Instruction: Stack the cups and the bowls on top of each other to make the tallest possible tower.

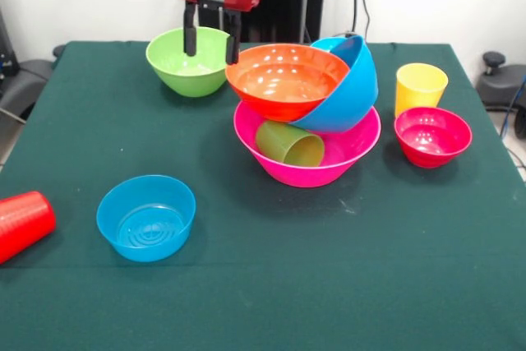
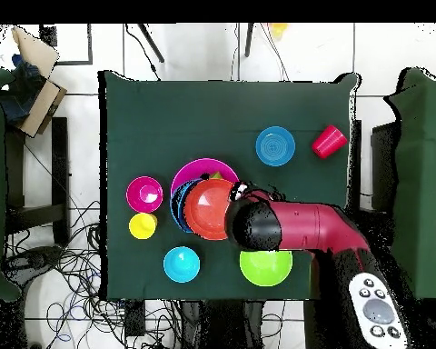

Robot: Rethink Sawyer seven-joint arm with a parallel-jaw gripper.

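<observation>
My gripper (image 1: 212,42) hangs open and empty at the table's far side, between the lime green bowl (image 1: 187,63) and the orange bowl (image 1: 283,80). One finger (image 1: 191,39) stands in front of the lime bowl, the other by the orange bowl's rim. The tower's base is the pink bowl (image 1: 353,154). A green cup (image 1: 289,144) lies on its side inside it. The large blue bowl (image 1: 349,88) leans tilted on the pink bowl, and the orange bowl rests tilted in it. In the overhead view the arm's head (image 2: 253,225) hides the gripper.
A yellow cup (image 1: 420,86) and a magenta bowl (image 1: 432,136) stand right of the tower. A small blue bowl (image 1: 146,217) sits front left. A red cup (image 1: 23,223) lies on its side at the left edge. A cyan bowl (image 2: 182,264) sits behind the tower.
</observation>
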